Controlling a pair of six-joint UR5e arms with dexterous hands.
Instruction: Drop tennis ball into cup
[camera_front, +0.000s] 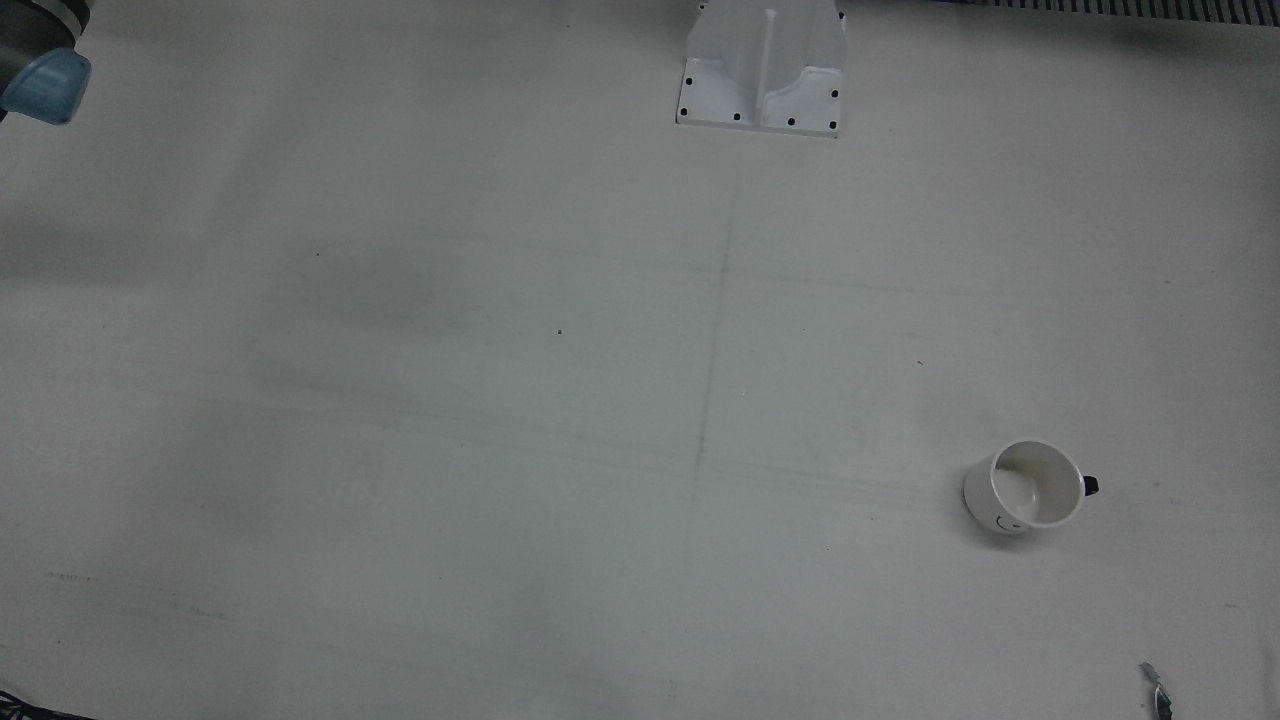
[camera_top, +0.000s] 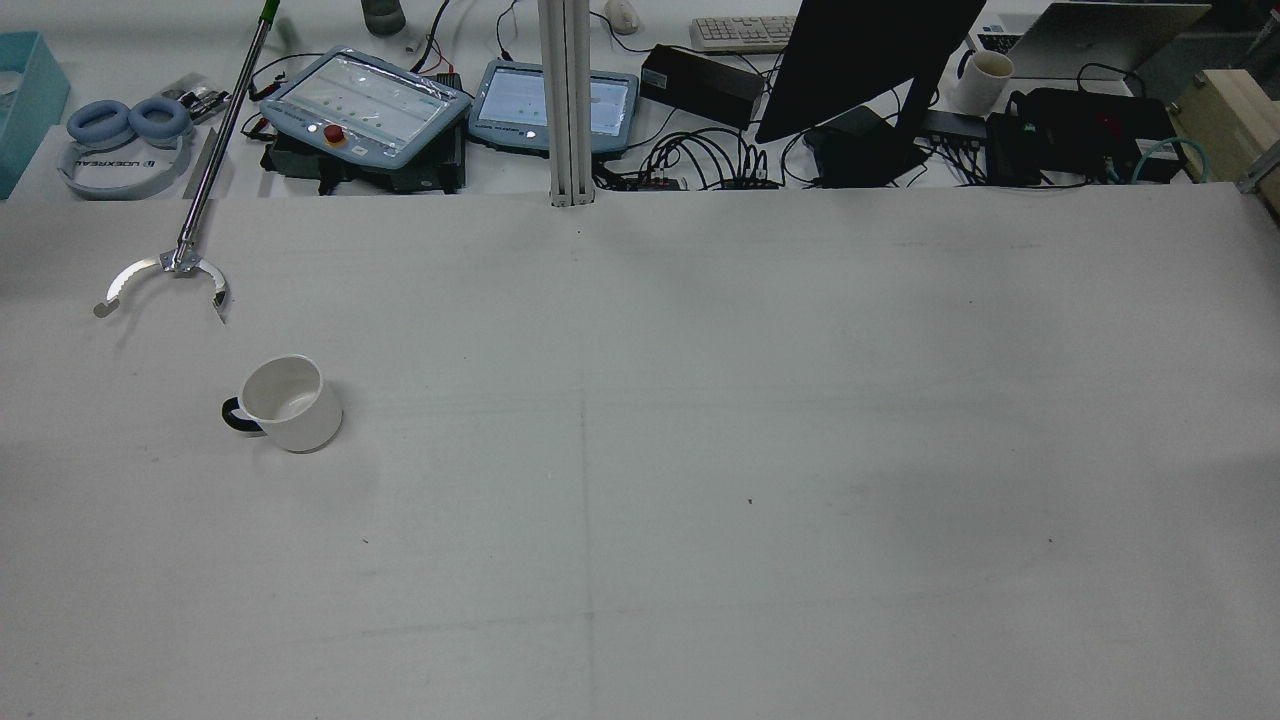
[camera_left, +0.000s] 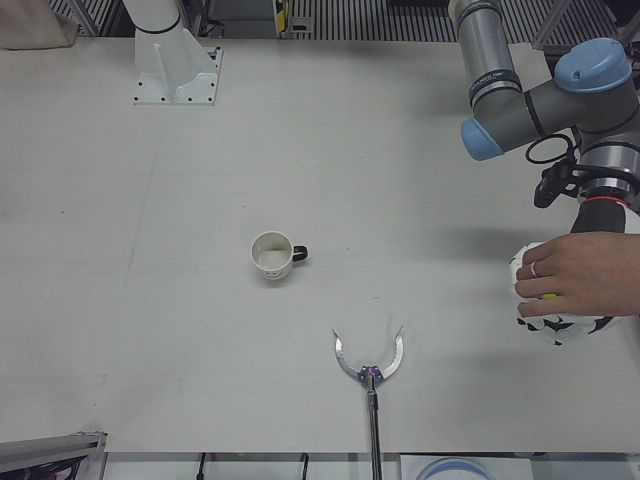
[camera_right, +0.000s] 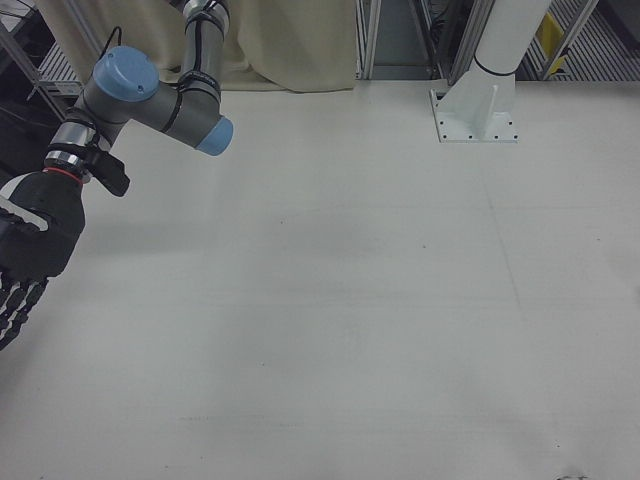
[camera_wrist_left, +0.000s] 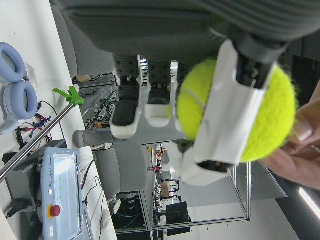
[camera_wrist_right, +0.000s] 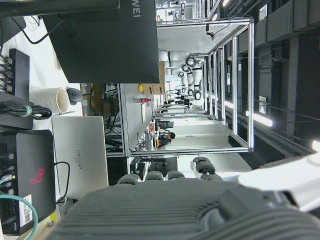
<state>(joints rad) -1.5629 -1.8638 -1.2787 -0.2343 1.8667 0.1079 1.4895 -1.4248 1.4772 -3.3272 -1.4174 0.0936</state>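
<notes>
One fuzzy yellow-green tennis ball (camera_wrist_left: 235, 112) sits clamped in the left hand (camera_left: 560, 300), steadied by a person's hand (camera_left: 575, 275) at the tabletop (camera_left: 200, 200) edge.
Loading step, I judge; next comes a carry over the upright white ceramic cup (camera_left: 272, 255), well apart. The right hand (camera_right: 30, 260) hangs idle, fingers apart.

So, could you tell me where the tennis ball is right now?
The tennis ball sits in the left robot hand above the tabletop, a person's hand resting over it.
</notes>
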